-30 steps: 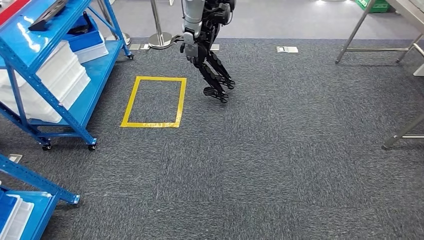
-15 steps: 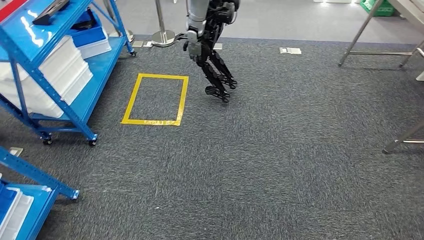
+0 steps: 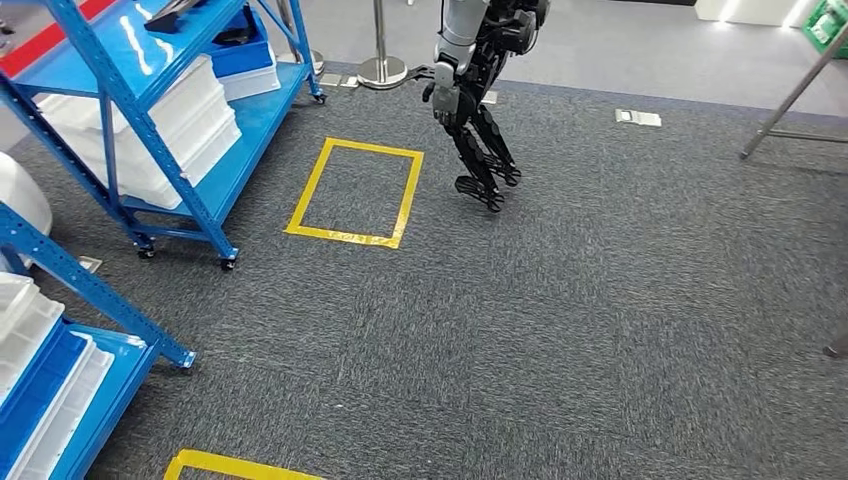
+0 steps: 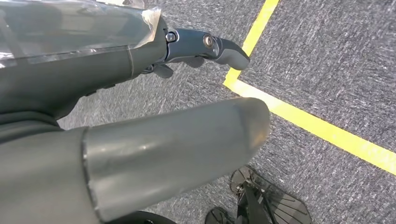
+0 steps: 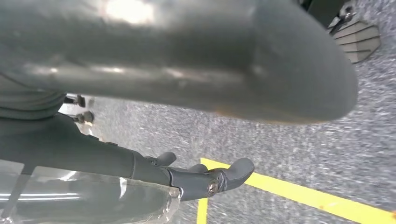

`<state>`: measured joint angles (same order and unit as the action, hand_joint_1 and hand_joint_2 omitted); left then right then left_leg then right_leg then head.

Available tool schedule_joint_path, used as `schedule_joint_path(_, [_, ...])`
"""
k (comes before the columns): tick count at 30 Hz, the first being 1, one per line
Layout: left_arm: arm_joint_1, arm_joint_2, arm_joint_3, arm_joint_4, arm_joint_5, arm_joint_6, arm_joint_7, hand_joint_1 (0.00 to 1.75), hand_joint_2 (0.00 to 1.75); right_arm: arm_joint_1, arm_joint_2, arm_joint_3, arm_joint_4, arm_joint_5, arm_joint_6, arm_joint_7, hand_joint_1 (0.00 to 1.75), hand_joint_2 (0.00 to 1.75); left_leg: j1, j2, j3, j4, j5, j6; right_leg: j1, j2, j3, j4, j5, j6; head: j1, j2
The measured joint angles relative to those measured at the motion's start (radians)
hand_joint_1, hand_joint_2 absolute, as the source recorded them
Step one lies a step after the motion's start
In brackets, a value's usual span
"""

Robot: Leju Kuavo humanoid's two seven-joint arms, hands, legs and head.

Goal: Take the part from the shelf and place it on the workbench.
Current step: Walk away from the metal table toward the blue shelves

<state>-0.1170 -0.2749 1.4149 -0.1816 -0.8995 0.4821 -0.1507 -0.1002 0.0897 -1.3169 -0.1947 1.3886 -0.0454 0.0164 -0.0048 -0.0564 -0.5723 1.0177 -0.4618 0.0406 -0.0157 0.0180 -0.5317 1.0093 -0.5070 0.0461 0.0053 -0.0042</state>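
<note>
A blue wheeled shelf stands at the left in the head view, with white trays on its lower levels. On its top level lies a dark flat part, cut off by the picture's edge. Metal legs of a workbench show at the far right. My left hand hangs above the grey carpet beside yellow floor tape; its thumb and fingers are apart and hold nothing. My right hand hangs the same way, fingers stretched out and empty.
Another humanoid robot stands past a yellow taped rectangle. A second blue rack with trays is close at the lower left. A post stand is at the back. More yellow tape lies at the bottom edge.
The whole picture has shifted right as my camera turned left: the shelf shows more, and new yellow tape has come in at the bottom edge.
</note>
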Motion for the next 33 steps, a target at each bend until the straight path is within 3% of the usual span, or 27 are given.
schedule_joint_path(2, [0.001,0.0,0.0,0.0,0.0,0.0,0.0,0.0,0.0,-0.001,0.001,0.0,0.0,0.0,0.0,0.0,0.0,0.0,0.003,-0.003,-0.002,0.001,-0.002,-0.01,0.001,-0.007,0.004,-0.002,0.004,-0.019,-0.005,0.0])
schedule_joint_path(4, [0.002,0.0,0.0,0.0,0.0,0.0,0.0,0.0,0.0,-0.003,0.002,0.0,0.0,0.0,0.0,0.0,0.0,0.0,0.007,0.014,-0.015,0.031,-0.025,-0.02,-0.004,-0.014,0.01,-0.005,0.01,-0.035,-0.01,0.0])
schedule_joint_path(7, [0.002,0.0,0.0,0.0,0.0,0.0,0.0,0.0,0.0,-0.001,0.001,0.0,0.0,0.0,0.0,0.0,0.0,0.0,0.013,0.044,-0.094,0.201,-0.117,-0.034,-0.001,-0.03,0.01,-0.006,0.01,-0.048,-0.022,0.0])
schedule_joint_path(8, [0.002,0.0,0.0,0.0,0.0,0.0,0.0,0.0,0.0,0.0,0.001,0.0,0.0,0.0,0.0,0.0,0.0,0.0,0.015,0.047,-0.122,0.254,-0.135,-0.037,0.001,-0.035,0.01,-0.006,0.009,-0.049,-0.023,0.0])
schedule_joint_path(9, [0.003,0.0,0.0,0.0,0.0,0.001,0.0,0.0,0.0,0.0,0.001,0.0,0.0,0.0,0.0,0.0,0.0,0.0,0.016,0.05,-0.135,0.277,-0.134,-0.038,0.003,-0.04,0.01,-0.006,0.008,-0.05,-0.023,0.0])
schedule_joint_path(10, [0.003,0.0,0.0,0.0,0.0,0.002,0.0,0.0,0.0,0.0,0.001,0.0,0.0,0.0,0.0,0.0,0.0,0.0,0.017,0.052,-0.13,0.262,-0.115,-0.038,0.003,-0.044,0.012,-0.006,0.007,-0.051,-0.023,0.0])
schedule_joint_path(13, [0.001,0.0,0.0,0.0,0.0,0.004,0.001,0.0,0.0,-0.002,0.002,0.002,0.0,0.005,-0.004,-0.007,0.0,0.0,0.013,0.083,-0.038,0.074,-0.021,-0.026,0.007,-0.056,0.019,-0.006,0.002,-0.048,-0.025,0.0])
schedule_joint_path(15, [-0.003,0.0,0.0,0.0,0.0,0.004,0.001,0.0,0.0,-0.002,0.003,0.005,0.0,0.009,-0.008,-0.013,0.0,0.0,0.004,0.098,-0.009,0.011,-0.005,-0.016,0.012,-0.065,0.021,-0.006,-0.002,-0.04,-0.024,0.0])
schedule_joint_path(17, [-0.004,0.0,0.0,0.0,0.0,0.006,0.001,0.0,0.0,-0.003,0.004,0.008,0.0,0.011,-0.01,-0.016,0.0,0.0,-0.002,0.083,-0.008,0.003,-0.004,-0.005,0.014,-0.077,0.024,-0.01,-0.004,-0.029,-0.022,0.0])
schedule_joint_path(19, [-0.004,-0.001,0.0,0.0,0.0,0.008,0.001,0.0,0.0,-0.003,0.004,0.011,0.0,0.013,-0.01,-0.019,0.0,0.0,0.001,0.067,0.0,-0.012,0.007,0.008,0.013,-0.069,0.018,0.011,-0.019,-0.023,-0.021,0.0])
schedule_joint_path(20, [-0.004,-0.001,0.0,0.0,0.0,0.009,0.001,0.0,0.0,-0.003,0.004,0.012,0.0,0.013,-0.01,-0.02,0.0,0.0,0.004,0.06,0.003,-0.02,0.013,0.014,0.013,-0.057,0.001,0.048,-0.04,-0.024,-0.018,0.0])
schedule_joint_path(22, [-0.004,-0.001,0.0,0.0,0.0,0.01,0.001,0.0,0.0,-0.002,0.004,0.014,0.0,0.015,-0.009,-0.02,0.0,0.0,0.006,0.043,0.002,-0.023,0.018,0.02,0.009,-0.033,-0.063,0.177,-0.096,-0.03,-0.011,0.0])
schedule_joint_path(24, [-0.003,-0.002,0.0,0.0,0.0,0.011,0.001,0.0,0.0,0.0,0.004,0.014,0.0,0.015,-0.008,-0.02,0.0,0.0,0.005,0.023,0.0,-0.023,0.019,0.02,0.005,-0.026,-0.115,0.275,-0.124,-0.025,-0.005,0.0])
schedule_joint_path(25, [-0.003,-0.002,0.0,0.0,0.0,0.011,0.001,0.0,0.0,0.001,0.003,0.014,0.0,0.015,-0.008,-0.02,0.0,0.0,0.006,0.013,0.0,-0.022,0.019,0.019,0.003,-0.025,-0.115,0.271,-0.114,-0.016,-0.004,0.0])
schedule_joint_path(26, [-0.003,-0.002,0.0,0.0,0.0,0.011,0.001,0.0,0.0,0.001,0.002,0.015,0.0,0.015,-0.007,-0.02,0.0,0.0,0.007,0.001,0.001,-0.021,0.02,0.018,0.0,-0.021,-0.095,0.226,-0.089,-0.005,-0.003,0.0])
schedule_joint_path(28, [-0.003,-0.002,0.0,0.0,0.0,0.012,0.001,0.0,0.0,0.001,0.0,0.015,0.0,0.015,-0.007,-0.02,0.0,0.0,0.006,-0.02,-0.001,-0.014,0.019,0.009,-0.007,0.004,-0.029,0.083,-0.031,0.012,0.001,0.0])
schedule_joint_path(30, [-0.003,-0.002,0.0,0.0,0.0,0.012,0.001,0.0,0.0,0.0,0.001,0.016,0.0,0.016,-0.006,-0.02,0.0,0.0,0.004,-0.035,-0.006,-0.006,0.015,-0.003,-0.008,0.021,0.004,0.004,-0.002,0.004,0.002,0.0])
schedule_joint_path(33, [0.001,-0.002,0.0,0.0,0.0,0.013,0.001,0.0,0.0,-0.003,0.002,0.017,0.0,0.016,-0.006,-0.02,0.0,0.0,0.008,-0.043,-0.013,-0.001,0.013,-0.016,-0.005,0.004,0.01,-0.003,0.006,-0.024,-0.005,0.0])
